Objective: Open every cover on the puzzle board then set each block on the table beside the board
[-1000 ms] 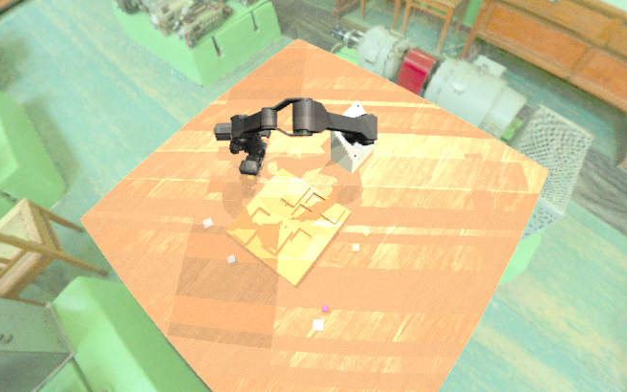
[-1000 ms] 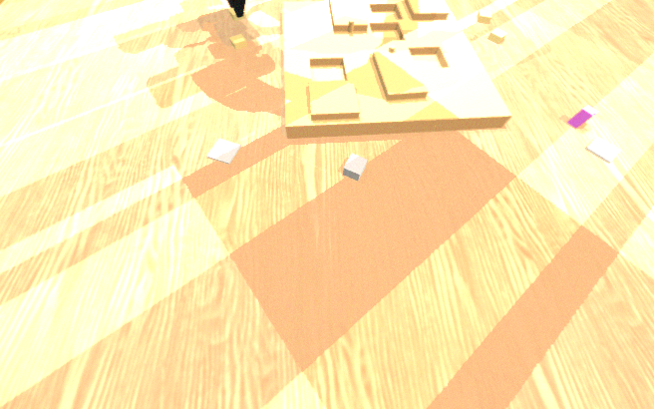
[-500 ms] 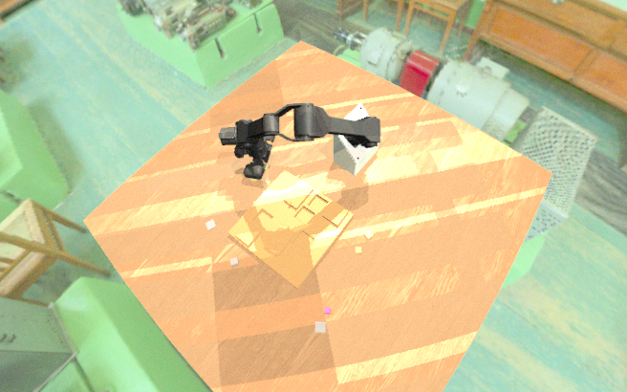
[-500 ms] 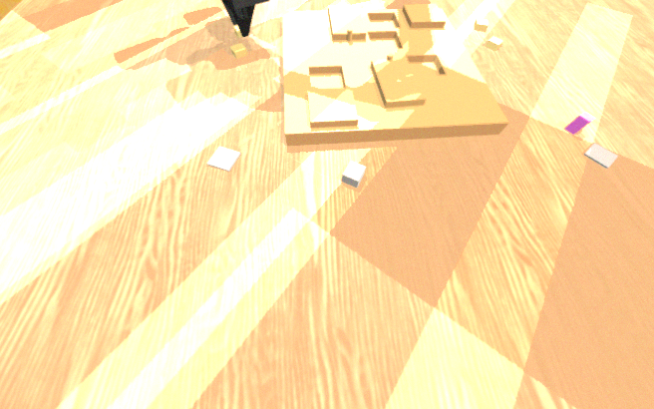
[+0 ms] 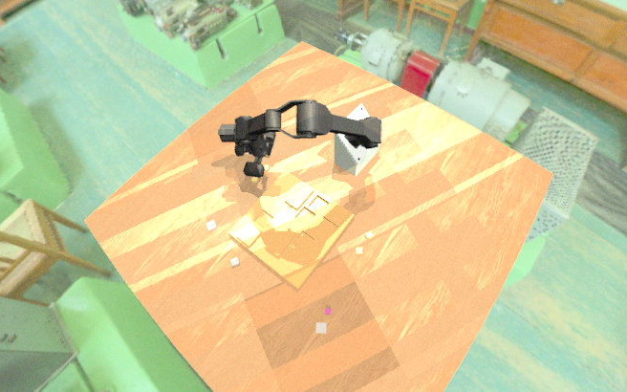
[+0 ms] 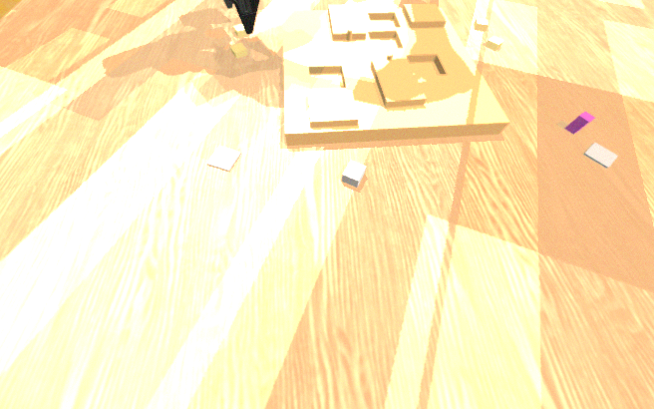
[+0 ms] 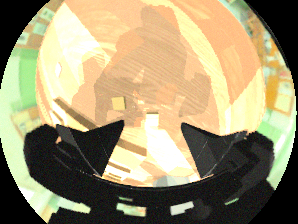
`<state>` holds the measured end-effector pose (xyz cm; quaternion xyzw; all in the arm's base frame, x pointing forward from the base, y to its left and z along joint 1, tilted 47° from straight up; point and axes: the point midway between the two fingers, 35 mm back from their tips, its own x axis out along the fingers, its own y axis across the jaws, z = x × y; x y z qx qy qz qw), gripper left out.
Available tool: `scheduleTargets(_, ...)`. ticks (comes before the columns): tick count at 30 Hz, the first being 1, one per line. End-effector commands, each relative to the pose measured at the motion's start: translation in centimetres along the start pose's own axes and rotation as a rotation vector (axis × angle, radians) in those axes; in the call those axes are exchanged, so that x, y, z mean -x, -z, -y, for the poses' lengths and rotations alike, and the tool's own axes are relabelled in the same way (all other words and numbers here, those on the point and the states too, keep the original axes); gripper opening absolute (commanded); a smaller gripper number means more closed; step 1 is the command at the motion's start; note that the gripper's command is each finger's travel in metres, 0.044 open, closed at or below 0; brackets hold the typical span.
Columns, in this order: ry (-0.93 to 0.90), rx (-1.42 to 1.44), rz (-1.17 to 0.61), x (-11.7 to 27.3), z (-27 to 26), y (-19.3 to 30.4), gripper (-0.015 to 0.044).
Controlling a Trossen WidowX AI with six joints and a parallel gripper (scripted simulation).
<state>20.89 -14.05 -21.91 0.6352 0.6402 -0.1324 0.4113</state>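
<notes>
While the gripper was held wide, nothing was gripped. A pale block was seen close by its fingertips; a yellow block was noted near them on the table. Beside the hand, the puzzle board was laid flat, with uncovered wells visible. Beyond the board from the hand, a magenta block was found near a whitish tile.

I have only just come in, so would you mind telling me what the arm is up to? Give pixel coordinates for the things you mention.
The arm is emptying a puzzle board [image 5: 297,279] [image 6: 396,136]. Its fingers [image 5: 254,179] are open near two small yellowish blocks on the table beside the board, holding neither. Several wells show uncovered.
</notes>
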Motion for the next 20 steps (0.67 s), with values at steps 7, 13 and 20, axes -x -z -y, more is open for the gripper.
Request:
scheduleTargets(7, 0.0, 0.008, 0.014, 3.5, -0.2, -0.3, 0.044)
scheduleTargets(13, -0.001, 0.006, 0.013, 5.4, -0.1, -0.2, 0.044)
scheduleTargets(20, 0.02, -0.054, 0.028, 6.3, 1.2, -0.2, 0.044)
